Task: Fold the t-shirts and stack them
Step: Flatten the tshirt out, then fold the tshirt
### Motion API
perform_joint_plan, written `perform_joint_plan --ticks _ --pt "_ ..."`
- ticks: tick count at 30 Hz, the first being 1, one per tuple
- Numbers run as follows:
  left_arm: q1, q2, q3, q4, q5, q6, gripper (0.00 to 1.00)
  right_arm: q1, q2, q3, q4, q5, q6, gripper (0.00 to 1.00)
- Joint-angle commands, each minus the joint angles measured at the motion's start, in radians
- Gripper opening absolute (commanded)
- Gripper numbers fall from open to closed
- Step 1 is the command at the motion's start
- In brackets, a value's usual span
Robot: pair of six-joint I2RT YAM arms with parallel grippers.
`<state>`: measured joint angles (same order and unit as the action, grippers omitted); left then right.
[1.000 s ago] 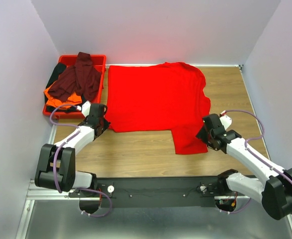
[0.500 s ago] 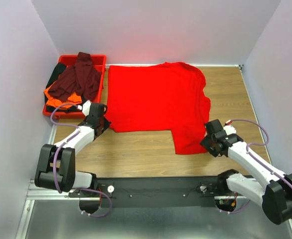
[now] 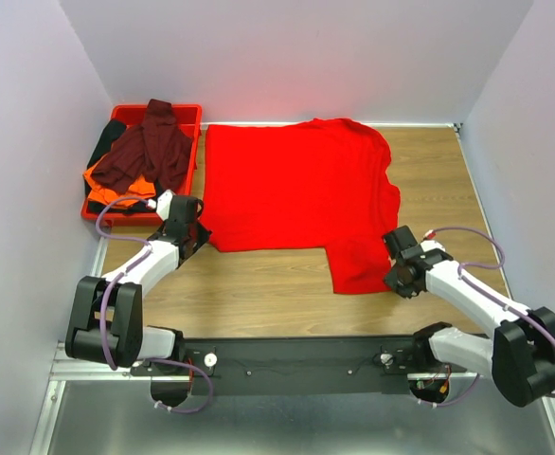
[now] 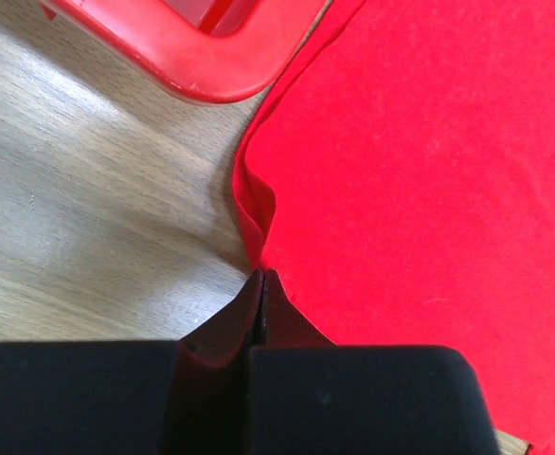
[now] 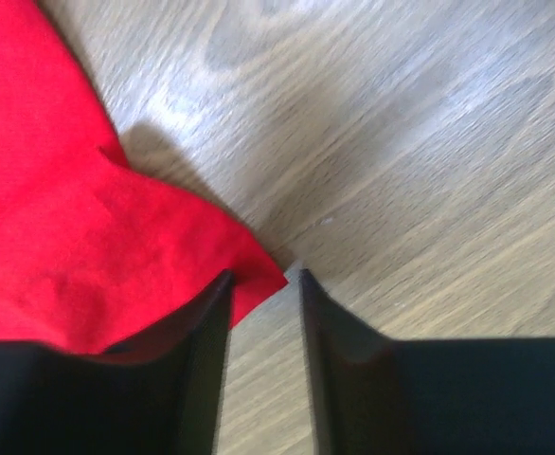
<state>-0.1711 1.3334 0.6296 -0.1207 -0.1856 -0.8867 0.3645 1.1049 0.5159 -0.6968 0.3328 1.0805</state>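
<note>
while the bright red t-shirt (image 3: 296, 190) lies spread flat across the middle of the wooden table (image 3: 259, 294), one sleeve reaching toward the near edge on the right, both arms sit low at its near side. the left gripper (image 4: 261, 277) is at the shirt's near left corner, its fingers pressed together, and in the left wrist view a raised fold of the hem runs straight into the tips, so it looks pinched on the cloth. the right gripper (image 5: 263, 280) is down at the outer corner of the sleeve; its jaws stand apart with a narrow gap, the pointed corner of red cloth lies right at that gap, and one finger (image 5: 206, 332) overlaps the fabric while the other is over bare wood. the red tray (image 3: 194, 112) sits in the far left corner, just beside the shirt's left edge, holding a heap of the maroon t-shirt (image 3: 150, 152) on top, the orange t-shirt (image 3: 102, 180) below it and the black t-shirt (image 3: 107, 137) at the far left side.
</note>
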Motion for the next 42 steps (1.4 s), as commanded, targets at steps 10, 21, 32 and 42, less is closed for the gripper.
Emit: perform_joint_plan --ticks 10,21,32,42 --pt "0.005 -0.049 -0.033 0.016 0.014 -0.003 0.00 -0.004 -0.078 0.180 -0.029 0.069 -0.165 0.00" --pt "0.005 -0.175 -0.113 -0.033 0.005 -0.040 0.00 -0.004 -0.260 0.306 -0.236 -0.044 -0.169 0.00" --pt "0.004 -0.420 -0.143 -0.197 -0.043 -0.084 0.00 -0.004 -0.427 0.433 -0.421 -0.032 -0.163 0.00" --pt "0.004 -0.386 -0.084 -0.152 -0.058 -0.046 0.00 -0.004 -0.300 0.404 -0.198 -0.127 -0.281 0.00"
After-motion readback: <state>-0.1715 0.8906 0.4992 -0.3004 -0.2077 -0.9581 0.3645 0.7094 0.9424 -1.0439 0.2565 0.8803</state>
